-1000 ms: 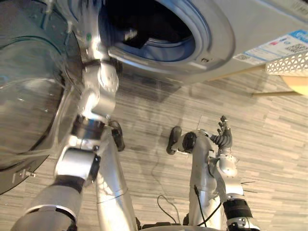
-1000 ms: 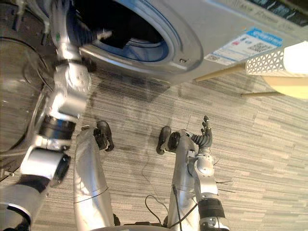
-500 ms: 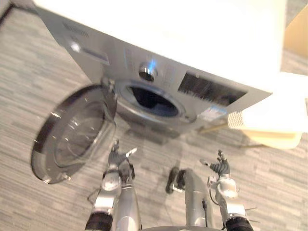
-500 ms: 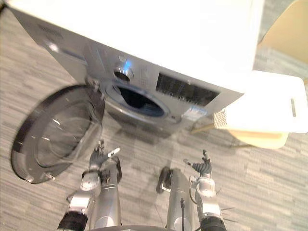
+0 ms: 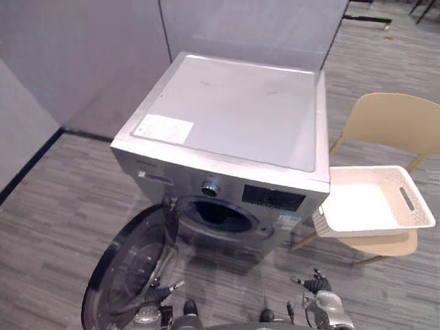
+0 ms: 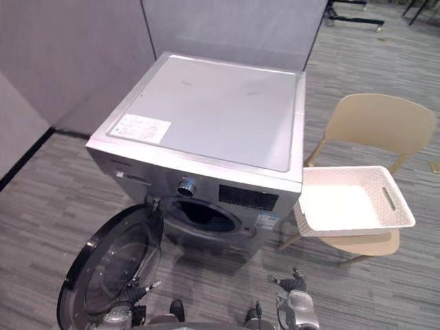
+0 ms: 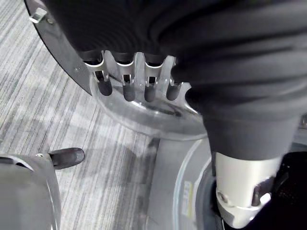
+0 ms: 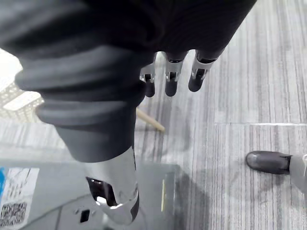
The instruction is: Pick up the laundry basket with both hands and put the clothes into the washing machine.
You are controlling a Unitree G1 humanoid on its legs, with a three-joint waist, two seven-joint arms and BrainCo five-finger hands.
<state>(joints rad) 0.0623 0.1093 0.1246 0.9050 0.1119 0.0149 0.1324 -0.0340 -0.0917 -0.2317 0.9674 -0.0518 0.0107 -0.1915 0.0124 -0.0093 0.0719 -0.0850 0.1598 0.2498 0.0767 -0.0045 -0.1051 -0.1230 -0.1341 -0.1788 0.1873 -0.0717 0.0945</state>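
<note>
White basket (image 5: 372,170) sits on beige chair (image 5: 392,120), just right of silver washer (image 5: 227,117). Washer door (image 5: 130,271) stands open. Left hand (image 5: 159,294) is low by the door, right hand (image 5: 317,284) low near the chair. Both have fingers relaxed and empty.

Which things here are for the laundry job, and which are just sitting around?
For the job: washing machine, open door, white laundry basket, left hand, right hand.
Just sitting around: beige chair under the basket, grey partition walls.
</note>
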